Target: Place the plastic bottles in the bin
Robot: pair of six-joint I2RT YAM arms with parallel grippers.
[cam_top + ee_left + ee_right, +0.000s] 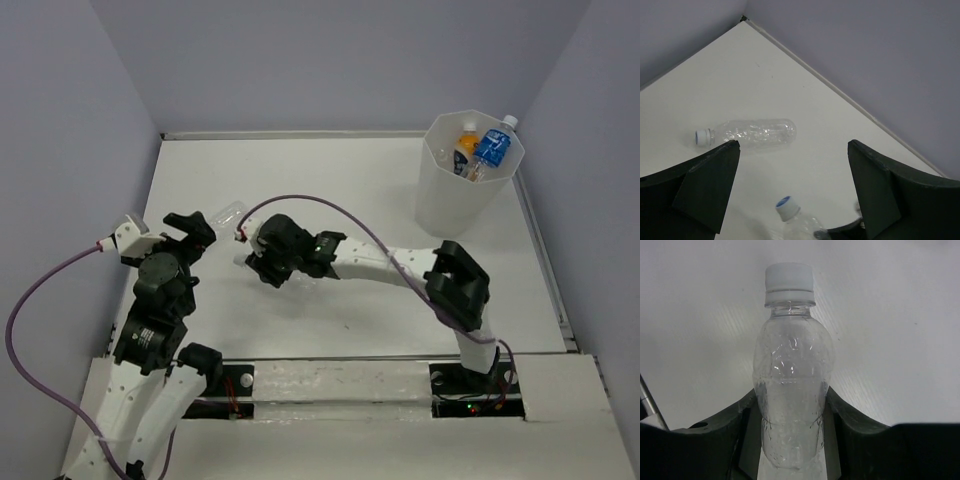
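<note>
right gripper (792,407) is clamped on a clear white-capped bottle (790,360); left gripper (792,150) gapes wide, empty.

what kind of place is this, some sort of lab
Probably a robotics lab test cell, not a home or shop: a white table boxed in by plain walls, a left arm and right arm bolted at its near edge, and a white bin of plastic bottles.
</note>
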